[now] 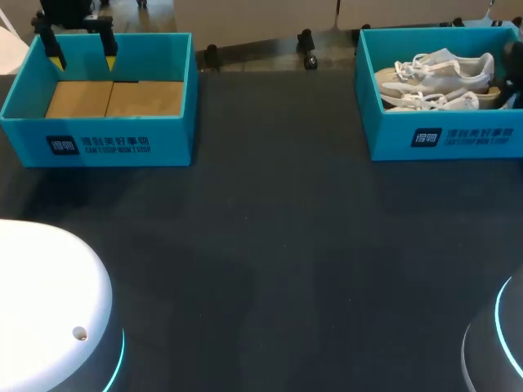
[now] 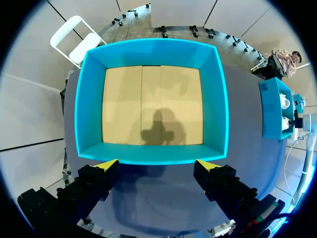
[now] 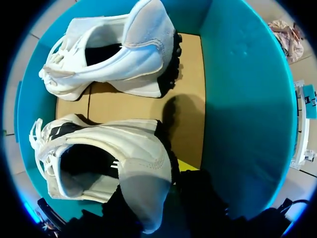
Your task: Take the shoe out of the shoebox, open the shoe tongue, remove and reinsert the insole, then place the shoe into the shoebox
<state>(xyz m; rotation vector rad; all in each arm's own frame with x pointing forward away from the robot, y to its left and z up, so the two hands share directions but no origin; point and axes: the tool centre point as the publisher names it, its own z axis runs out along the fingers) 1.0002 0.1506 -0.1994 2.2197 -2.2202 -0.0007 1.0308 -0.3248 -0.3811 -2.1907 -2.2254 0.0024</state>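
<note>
Two white shoes lie in the right blue shoebox (image 1: 445, 135). The far shoe (image 3: 114, 49) lies near the back wall. The near shoe (image 3: 99, 158) has its heel between my right gripper's (image 3: 148, 173) fingers, which are shut on it from both sides; only one yellow tip (image 3: 185, 165) shows. In the head view only a dark part of my right arm (image 1: 515, 53) shows at the box's right end. My left gripper (image 1: 82, 59) (image 2: 157, 166) hangs open above the left blue shoebox (image 1: 98, 143), holding nothing.
The left shoebox (image 2: 151, 156) holds nothing but its bare cardboard floor (image 2: 151, 104). The dark table (image 1: 270, 245) stretches between the two boxes. My two arm bases (image 1: 49, 310) sit at the near corners.
</note>
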